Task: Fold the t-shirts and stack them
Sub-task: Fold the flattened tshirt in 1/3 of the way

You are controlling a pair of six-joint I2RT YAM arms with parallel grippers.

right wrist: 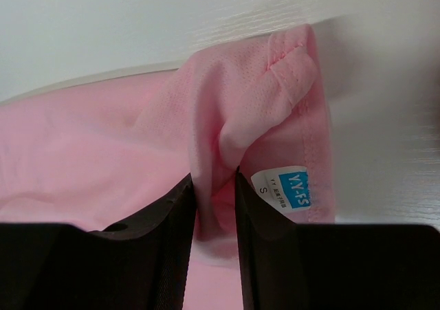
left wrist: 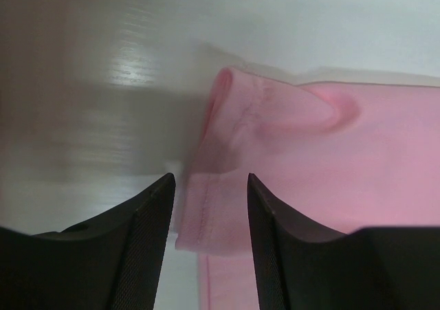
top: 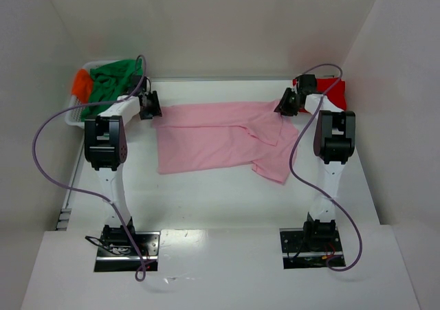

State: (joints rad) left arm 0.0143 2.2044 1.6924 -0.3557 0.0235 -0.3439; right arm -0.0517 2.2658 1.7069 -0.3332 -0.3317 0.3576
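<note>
The pink t-shirt [top: 220, 138] is laid flat on the table [top: 206, 200]. One edge is seen between the open left claw [left wrist: 210, 177]. A fold is seen inside the right claw [right wrist: 214, 175]; whether it is squeezed cannot be told.

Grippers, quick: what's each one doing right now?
Left gripper: open, the pink t-shirt hem lying loose between its jaws.
Right gripper: a fold of the t-shirt fills its narrow gap; gripped or not, cannot tell.

The spread t-shirt [top: 220, 141] lies mid-bench [top: 206, 207], with the left claw [top: 155, 108] at its far-left corner and the right claw [top: 284, 106] at its far-right corner. A basket [top: 74, 115] holding heaped t-shirts [top: 113, 76] sits far left. A lone t-shirt [top: 337, 89] lies far right.
</note>
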